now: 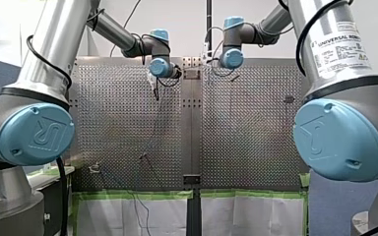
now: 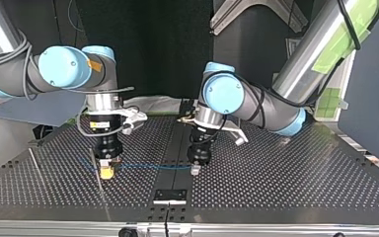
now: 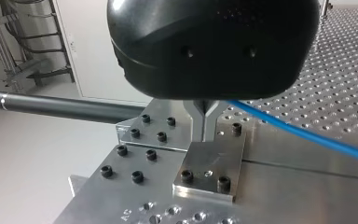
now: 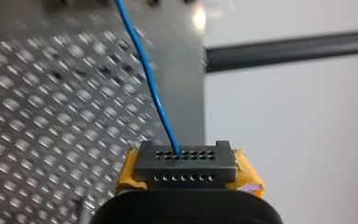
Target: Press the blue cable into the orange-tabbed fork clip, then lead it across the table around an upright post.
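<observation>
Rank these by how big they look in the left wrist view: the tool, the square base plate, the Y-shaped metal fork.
1. left tool: fills about a quarter of the view, but it is nearest the camera, so its lead is partly nearness.
2. square base plate.
3. Y-shaped metal fork: clearly the smallest.

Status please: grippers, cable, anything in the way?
Left gripper shut on thin blue cable. Right gripper, yellow pads, shut on it. Cable straight between them over perforated metal table. No obstacle seen.

white wall (image 1: 177, 24), dark backdrop (image 2: 143, 49), pale floor (image 3: 28, 163)
</observation>
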Tool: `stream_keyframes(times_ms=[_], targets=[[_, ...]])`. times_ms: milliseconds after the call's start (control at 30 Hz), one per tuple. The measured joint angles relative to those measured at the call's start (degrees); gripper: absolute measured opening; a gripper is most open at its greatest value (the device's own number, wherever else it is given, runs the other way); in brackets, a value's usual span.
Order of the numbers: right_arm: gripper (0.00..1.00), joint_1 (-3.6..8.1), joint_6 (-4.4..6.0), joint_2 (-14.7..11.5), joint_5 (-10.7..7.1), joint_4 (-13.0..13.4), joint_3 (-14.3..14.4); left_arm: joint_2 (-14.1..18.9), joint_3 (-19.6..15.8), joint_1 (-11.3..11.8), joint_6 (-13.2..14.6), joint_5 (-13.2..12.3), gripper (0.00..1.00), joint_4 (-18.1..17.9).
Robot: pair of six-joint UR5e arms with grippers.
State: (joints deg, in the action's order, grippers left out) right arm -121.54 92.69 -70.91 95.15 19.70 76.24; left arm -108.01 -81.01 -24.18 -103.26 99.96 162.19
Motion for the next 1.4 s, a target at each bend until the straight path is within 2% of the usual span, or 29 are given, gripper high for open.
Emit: stream_keyframes(times_ms=[267,533,633,767,1400], targets=[[0.00,2.42,0.17,-0.79,0.05,-1.31,-1.11,-1.61,4.71,-1.06,-1.35,-0.38,0.01,2.97],[0.00,5.02,0.92,-1.29,0.22,-2.02,-1.37,-2.15,9.08,-1.67,-3.70,-1.18,0.01,3.66],[0.00,5.91,1.27,-1.36,0.46,-2.14,-1.38,-3.39,10.92,-2.02,-4.28,-1.90,0.01,4.13],[0.00,7.10,1.61,-1.41,0.42,-2.22,-1.39,-5.82,13.53,-3.13,-3.41,-2.48,0.01,6.16],[0.00,12.30,1.93,-1.79,0.31,-2.82,-1.41,-13.98,23.77,-7.05,-5.61,-2.70,0.01,9.77]])
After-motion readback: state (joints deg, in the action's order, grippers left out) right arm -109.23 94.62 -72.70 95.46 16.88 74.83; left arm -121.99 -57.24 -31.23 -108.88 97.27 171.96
